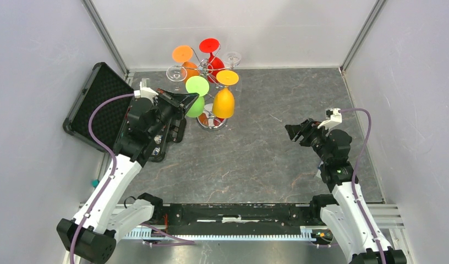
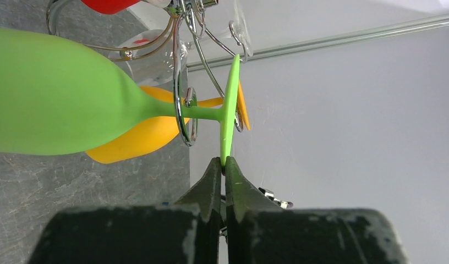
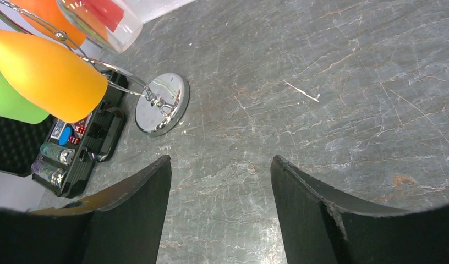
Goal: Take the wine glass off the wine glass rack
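Note:
The chrome wine glass rack (image 1: 212, 120) stands at the back of the table with several glasses hanging upside down: green, yellow, orange, red and clear ones. My left gripper (image 1: 190, 99) is shut on the rim of the green wine glass's foot (image 2: 229, 110). The green glass (image 1: 197, 94) still hangs with its stem in a chrome arm of the rack (image 2: 184, 118). The yellow glass (image 1: 224, 100) hangs right beside it. My right gripper (image 1: 293, 132) is open and empty, low over the table to the right of the rack; its view shows the rack's mirrored base (image 3: 162, 103).
An open black case (image 1: 104, 104) with small items lies at the left, under my left arm. White walls enclose the table on three sides. The yellow glass (image 3: 46, 74) and a clear glass (image 3: 98, 19) hang close to the green one.

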Controlling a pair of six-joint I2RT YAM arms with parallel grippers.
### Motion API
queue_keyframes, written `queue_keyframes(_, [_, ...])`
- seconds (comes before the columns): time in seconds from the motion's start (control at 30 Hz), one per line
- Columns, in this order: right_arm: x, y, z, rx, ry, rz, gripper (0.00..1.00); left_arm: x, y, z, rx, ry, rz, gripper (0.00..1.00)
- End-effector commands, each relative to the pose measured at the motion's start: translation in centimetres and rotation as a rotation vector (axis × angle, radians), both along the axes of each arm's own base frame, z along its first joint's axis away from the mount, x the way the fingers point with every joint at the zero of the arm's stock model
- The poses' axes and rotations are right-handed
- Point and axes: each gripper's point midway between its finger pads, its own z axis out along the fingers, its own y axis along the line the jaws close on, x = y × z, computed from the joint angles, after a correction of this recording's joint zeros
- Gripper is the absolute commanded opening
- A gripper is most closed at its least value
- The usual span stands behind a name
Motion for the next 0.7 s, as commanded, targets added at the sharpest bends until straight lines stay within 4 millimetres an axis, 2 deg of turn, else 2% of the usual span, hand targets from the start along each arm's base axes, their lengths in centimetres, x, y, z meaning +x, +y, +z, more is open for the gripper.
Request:
queue_keyframes(0.0, [0.1, -0.3, 0.7, 0.001, -0.022, -0.021, 0.72, -0.6, 0.2, 3.7, -0.057, -0.099, 0.002, 0.02])
queue_keyframes(0.3, [-0.1, -0.2, 1.4, 0.023, -0.024, -0.02, 0.72, -0.1, 3.4, 4.7, -0.061, -0.134, 0.185, 0.02])
queue_keyframes(0.5, [-0.1, -0.2, 1.7, 0.026, -0.021, -0.026, 0.72, 0.9, 3.2, 5.0, -0.037, -0.145, 0.194, 0.02])
queue_keyframes(0.67, [-0.1, 0.0, 2.9, 0.031, -0.039, -0.009, 0.72, 1.8, 2.1, 6.2, -0.038, -0.194, 0.153, 0.02])
